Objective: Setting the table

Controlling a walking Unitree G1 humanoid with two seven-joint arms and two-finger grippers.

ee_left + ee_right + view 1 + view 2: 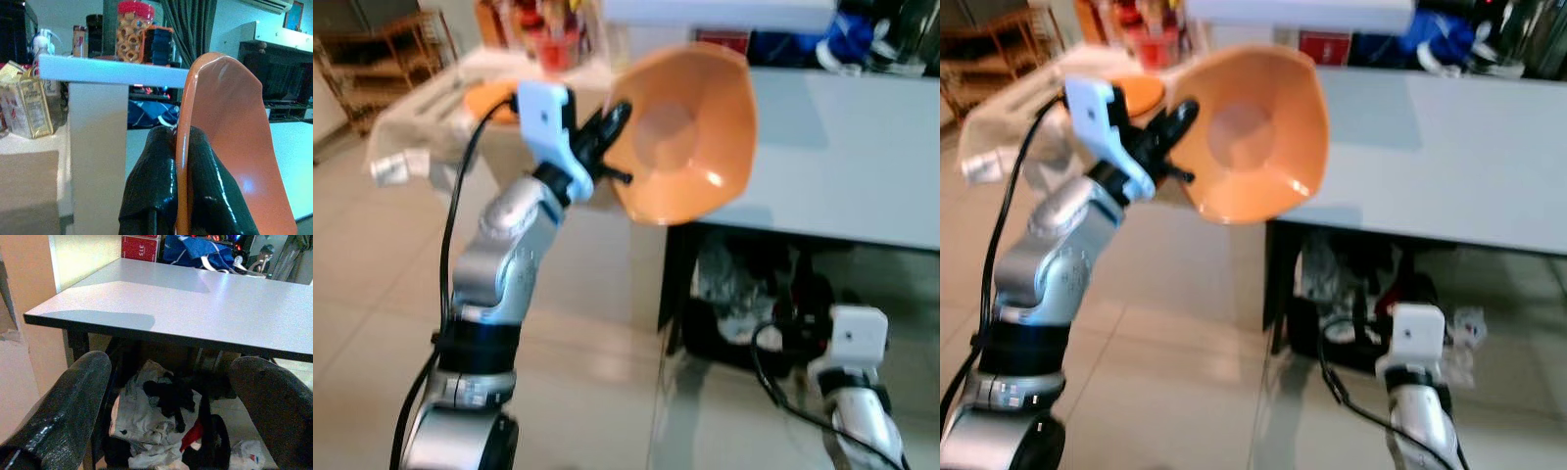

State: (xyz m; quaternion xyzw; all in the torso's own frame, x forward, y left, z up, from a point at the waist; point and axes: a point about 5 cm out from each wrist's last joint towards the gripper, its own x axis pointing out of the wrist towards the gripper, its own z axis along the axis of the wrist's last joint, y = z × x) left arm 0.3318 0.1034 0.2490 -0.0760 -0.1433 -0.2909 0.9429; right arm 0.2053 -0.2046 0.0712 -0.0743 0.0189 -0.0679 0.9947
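An orange bowl [690, 132] hangs tilted on its side in the air at the near left corner of the white table [862, 157]. My left gripper [612, 127] is shut on the bowl's rim [183, 147], one black finger [149, 186] on each side of it. My right gripper [171, 396] is low in front of the table, open, with nothing between its fingers [68, 406]; its wrist [852, 343] shows at the lower right.
Bags, clothes and clutter [161, 416] lie under the table. A second table with a cloth, jars and an orange plate [494, 98] stands behind at the left. A white shelf [107, 68] carries jars. Tiled floor [372, 294] lies on the left.
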